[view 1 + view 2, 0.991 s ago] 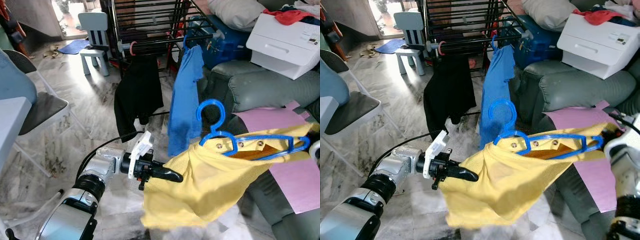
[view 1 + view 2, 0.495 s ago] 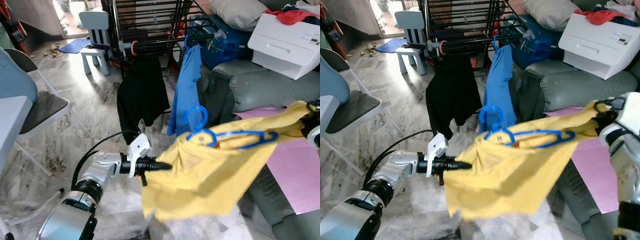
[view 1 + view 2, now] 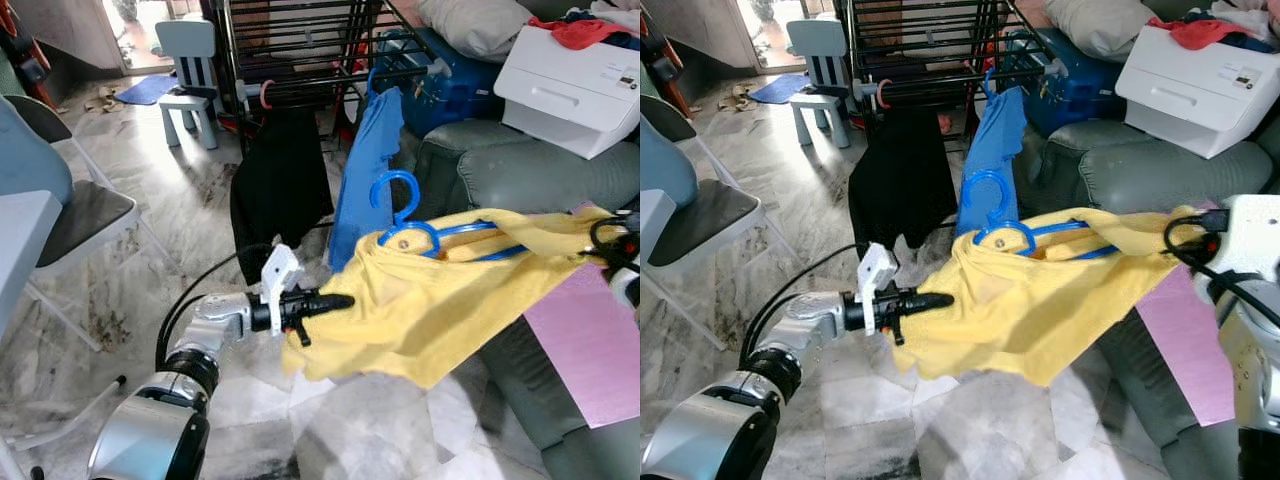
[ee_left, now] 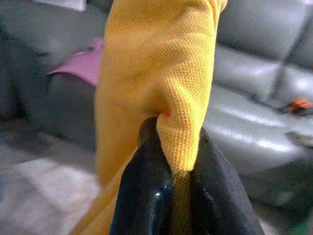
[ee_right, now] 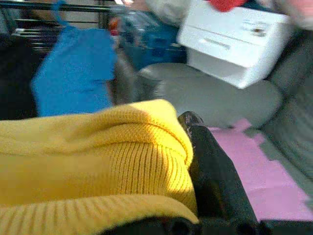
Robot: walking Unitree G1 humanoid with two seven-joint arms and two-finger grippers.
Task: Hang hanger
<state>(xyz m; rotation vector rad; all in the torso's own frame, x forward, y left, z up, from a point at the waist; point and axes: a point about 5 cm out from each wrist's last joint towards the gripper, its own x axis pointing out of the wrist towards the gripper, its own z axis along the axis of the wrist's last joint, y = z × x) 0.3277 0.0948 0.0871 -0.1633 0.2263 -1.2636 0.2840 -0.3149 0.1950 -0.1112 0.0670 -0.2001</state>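
Fabric comes first: the left gripper (image 3: 335, 300) pinches an edge of the yellow shirt (image 3: 450, 300), the right gripper (image 5: 195, 128) clamps its far end. Since a second ago the shirt hangs more bunched between them and the blue hanger (image 3: 425, 232) has swung nearer the black drying rack (image 3: 300, 50), suggesting hanging is close. Beyond, a white drawer box (image 3: 570, 85) carries a red garment (image 3: 585, 30).

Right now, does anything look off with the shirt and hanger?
Yes. The yellow shirt is bunched over the blue hanger, which lies tilted, not hooked on the rack.
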